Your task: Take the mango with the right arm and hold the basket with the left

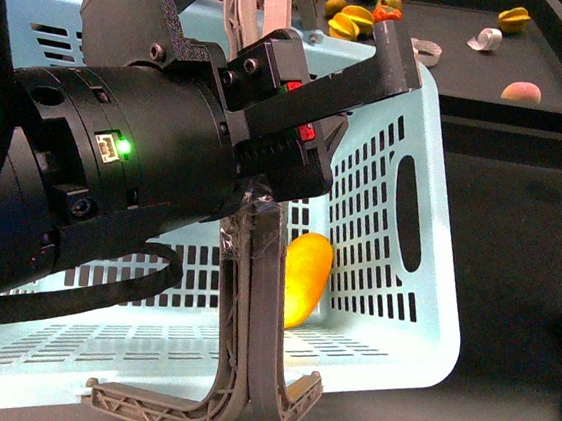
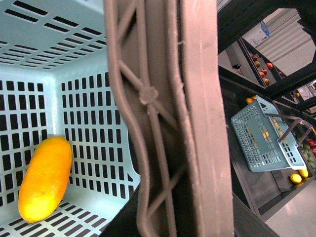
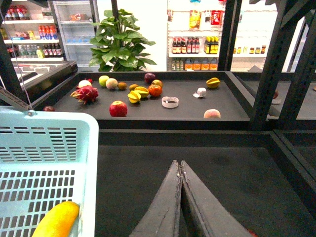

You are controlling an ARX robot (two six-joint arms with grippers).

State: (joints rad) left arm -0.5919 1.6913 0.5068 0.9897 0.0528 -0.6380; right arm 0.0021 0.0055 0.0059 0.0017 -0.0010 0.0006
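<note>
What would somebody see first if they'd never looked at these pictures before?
Probably the big black left arm with its green light, filling the left of the front view, right at the grey-brown handle of the turquoise basket. Next comes the bright yellow-orange mango lying inside that basket. The right tool is shut and empty over the dark table.

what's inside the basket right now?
One mango, resting against the basket's slotted wall. The left arm and grey-brown handles cover much of the floor, so anything else there is hidden.
</note>
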